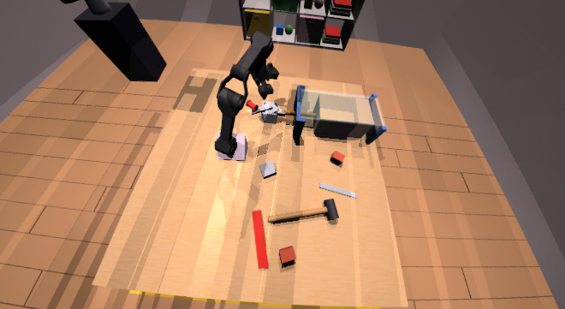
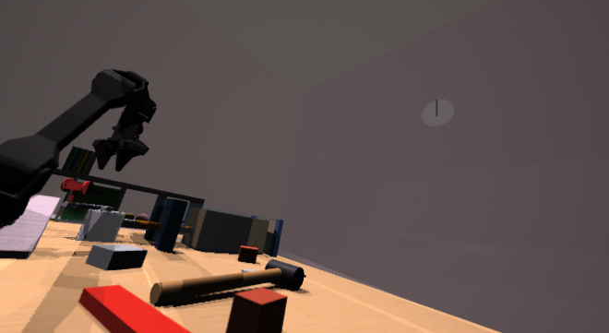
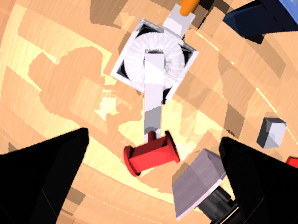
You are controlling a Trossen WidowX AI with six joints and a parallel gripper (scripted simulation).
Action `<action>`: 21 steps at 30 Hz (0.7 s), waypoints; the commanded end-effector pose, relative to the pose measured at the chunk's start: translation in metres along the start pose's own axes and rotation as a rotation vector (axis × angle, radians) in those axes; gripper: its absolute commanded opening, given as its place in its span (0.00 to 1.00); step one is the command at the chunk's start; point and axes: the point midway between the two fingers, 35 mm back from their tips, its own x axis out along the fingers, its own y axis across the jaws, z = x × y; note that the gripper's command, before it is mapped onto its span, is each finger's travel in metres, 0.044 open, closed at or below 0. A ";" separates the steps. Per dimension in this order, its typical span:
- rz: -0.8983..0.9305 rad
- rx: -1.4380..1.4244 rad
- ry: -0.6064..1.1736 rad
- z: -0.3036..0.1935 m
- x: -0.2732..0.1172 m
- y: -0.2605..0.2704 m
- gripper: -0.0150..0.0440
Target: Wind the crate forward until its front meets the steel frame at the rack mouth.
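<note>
The winch [image 1: 270, 115] [image 2: 105, 226] [image 3: 132, 57] stands on the bench. The winch handle's grey arm [image 3: 154, 95] lies across its top, with the red knob [image 1: 252, 105] [image 2: 76, 185] [image 3: 155, 156] out to one side; its key is hidden. My gripper [image 1: 269, 82] [image 2: 110, 168] [image 3: 156, 140] is open and empty above the handle, clear of the knob. An orange strap [image 1: 290, 112] [image 3: 189, 6] runs through the blue frame [image 1: 300, 108] [image 2: 172, 225] towards the crate [image 1: 342, 129] [image 2: 226, 231]. The crate looks flat in the clear-panelled cubby; a gap shows between its front and the frame.
A grey block [image 1: 268, 169] [image 2: 117, 257] [image 3: 274, 132], a hammer [image 1: 300, 214] [image 2: 221, 282], a red bar [image 1: 259, 239] [image 2: 125, 308], a pale strip [image 1: 338, 190] and two red blocks [image 1: 337, 157] [image 1: 287, 256] lie elsewhere on the bench.
</note>
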 end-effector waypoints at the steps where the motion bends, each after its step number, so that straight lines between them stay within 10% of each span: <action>1: 0.000 -0.017 0.000 -0.003 0.002 -0.001 0.91; 16: -0.001 -0.338 0.006 -0.057 0.039 -0.034 0.25; 21: -0.001 -0.338 0.006 -0.057 0.039 -0.034 0.25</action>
